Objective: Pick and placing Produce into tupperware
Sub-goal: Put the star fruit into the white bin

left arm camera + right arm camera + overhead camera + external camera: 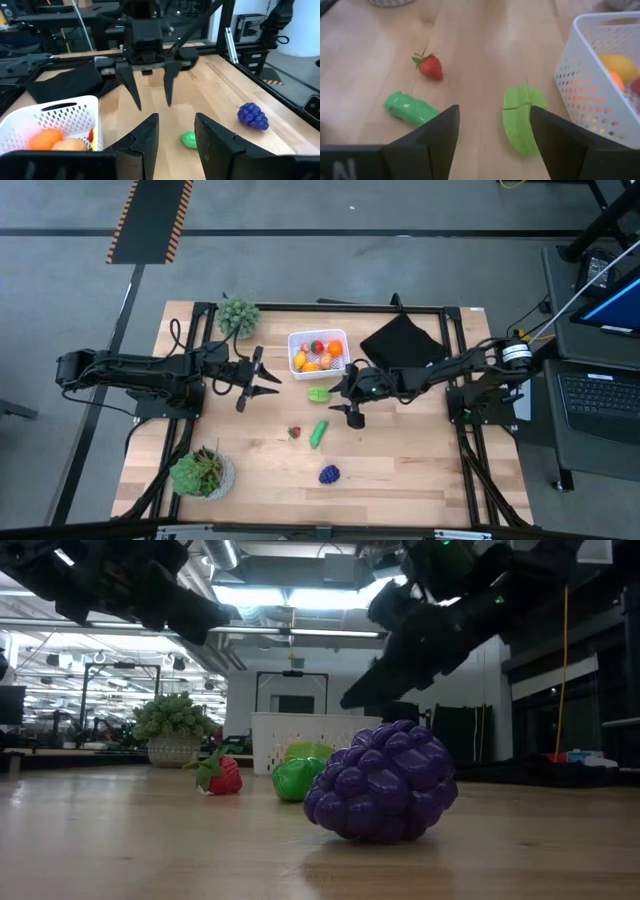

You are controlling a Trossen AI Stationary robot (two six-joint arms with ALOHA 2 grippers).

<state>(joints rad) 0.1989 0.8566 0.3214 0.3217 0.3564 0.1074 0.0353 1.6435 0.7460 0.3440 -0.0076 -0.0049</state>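
Note:
The white tub [317, 352] stands at the table's far middle and holds several yellow, orange and red pieces. On the bare wood lie a pale green leaf-shaped piece [522, 120], a green piece [318, 432], a strawberry [431, 66] and purple grapes [383, 783]. My right gripper [492, 125] hangs open just right of the tub's near side. Its fingers stand on either side of the leaf piece's near end, above the table, touching nothing. My left gripper [175, 132] is open left of the tub, facing the right gripper [150, 85].
Two bushy potted plants stand at the far left [238, 315] and near left [203, 472]. A black folded cloth [400, 340] lies right of the tub. A black frame [460, 380] borders the table. Open wood stretches along the near right.

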